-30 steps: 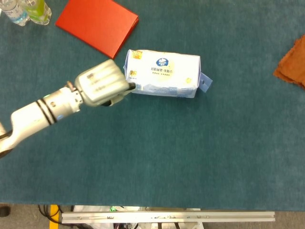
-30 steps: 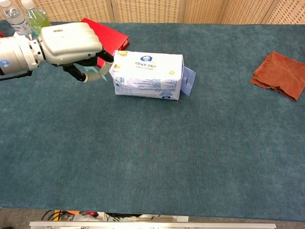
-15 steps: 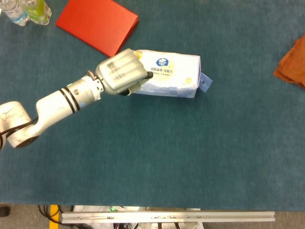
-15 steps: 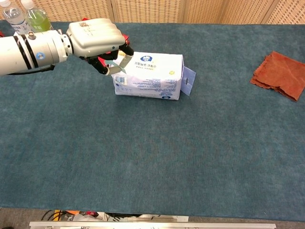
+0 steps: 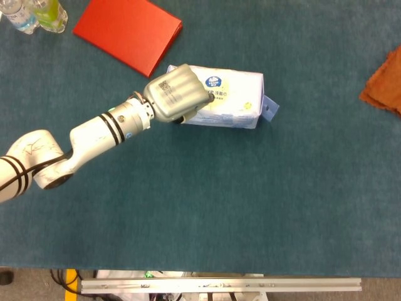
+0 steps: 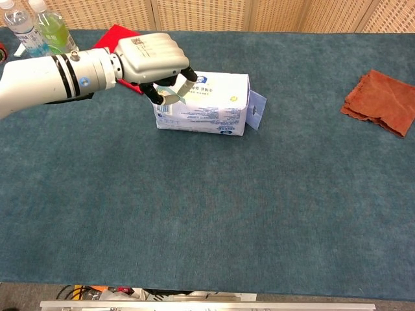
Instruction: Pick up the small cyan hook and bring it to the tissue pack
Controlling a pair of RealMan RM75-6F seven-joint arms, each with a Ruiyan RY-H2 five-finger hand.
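Fingers (image 6: 187, 76) of the left hand (image 6: 153, 57) pinch the cyan hook (image 6: 172, 98) over the tissue pack (image 6: 214, 103), red folder (image 5: 128, 31) behind.

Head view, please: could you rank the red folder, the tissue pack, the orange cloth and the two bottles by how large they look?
1. red folder
2. tissue pack, partly covered by the left hand
3. orange cloth, cut off by the frame edge, so unsure
4. bottles, also cropped

The left hand (image 6: 154, 57) is seen over the left end of the tissue pack (image 6: 204, 102), with the small cyan hook (image 6: 171, 94) pinched in its fingers. A red book (image 6: 111, 37), two bottles (image 6: 40, 27) and a rust cloth (image 6: 381, 100) are set on the blue worktop (image 6: 214, 214).
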